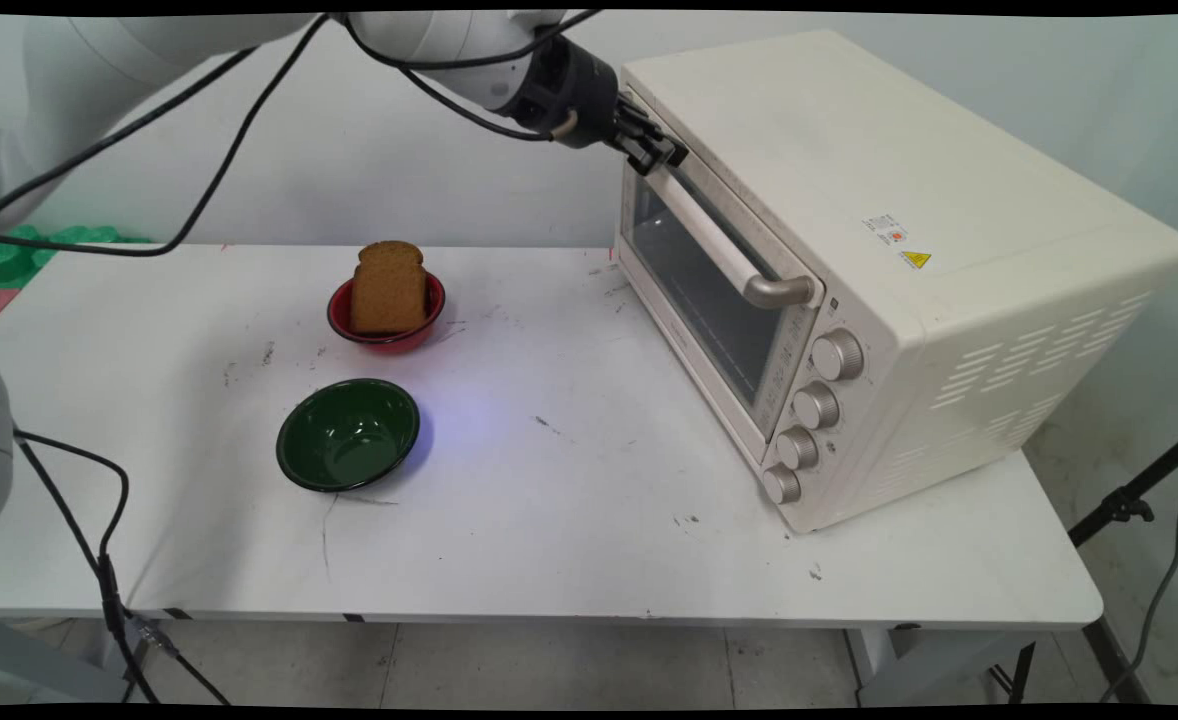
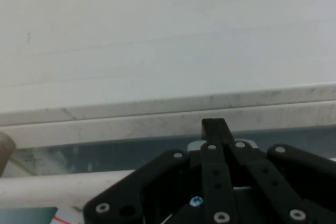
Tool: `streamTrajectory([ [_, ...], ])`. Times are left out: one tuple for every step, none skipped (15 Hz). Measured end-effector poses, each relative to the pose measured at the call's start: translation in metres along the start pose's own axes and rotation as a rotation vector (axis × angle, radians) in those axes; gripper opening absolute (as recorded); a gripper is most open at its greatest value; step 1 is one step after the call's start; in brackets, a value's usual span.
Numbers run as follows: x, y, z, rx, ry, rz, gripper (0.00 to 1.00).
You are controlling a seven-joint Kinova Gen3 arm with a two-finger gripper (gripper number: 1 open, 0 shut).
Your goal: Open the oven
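One white table [image 1: 569, 520], one cream toaster oven [image 1: 899, 270] on its right side, door shut, four knobs [image 1: 815, 406], two bowls, green bowl [image 1: 347, 434], red bowl [image 1: 386, 312] holding one bread slice [image 1: 388, 287], gripper [image 1: 661, 150] at door's top edge, fingers [image 2: 215, 129] pressed together.

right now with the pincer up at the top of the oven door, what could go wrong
The pincer sits at the top edge of the toaster oven door, by the far end of the handle. Fingers look shut, so it may slip off. A hard pull could drag the oven across the table. The cables hang above the toast in the red bowl and might snag.
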Motion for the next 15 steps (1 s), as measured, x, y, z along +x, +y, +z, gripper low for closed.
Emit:
streamTrajectory([
  [-0.001, 0.000, 0.002, 0.002, -0.005, 0.003, 0.00],
  [-0.002, 0.001, 0.003, 0.002, -0.010, 0.005, 0.00],
  [-0.003, 0.002, 0.004, 0.003, -0.015, 0.008, 0.00],
  [-0.005, 0.002, 0.004, 0.003, -0.019, 0.010, 0.00],
  [-0.006, 0.003, 0.004, 0.003, -0.024, 0.013, 0.00],
  [-0.007, 0.003, 0.004, 0.002, -0.026, 0.016, 0.00],
  [-0.008, 0.004, 0.003, 0.002, -0.030, 0.018, 0.00],
  [-0.010, 0.004, 0.001, 0.002, -0.033, 0.020, 0.00],
  [-0.011, 0.004, 0.000, 0.001, -0.035, 0.022, 0.00],
  [-0.012, 0.004, -0.002, 0.001, -0.036, 0.023, 0.00],
  [-0.014, 0.004, -0.004, 0.000, -0.039, 0.024, 0.00],
  [-0.016, 0.003, -0.007, 0.000, -0.041, 0.025, 0.00],
  [-0.019, 0.003, -0.010, -0.001, -0.044, 0.026, 0.00],
  [-0.023, 0.002, -0.012, -0.003, -0.047, 0.027, 0.00],
  [-0.027, 0.002, -0.015, -0.005, -0.050, 0.028, 0.00],
])
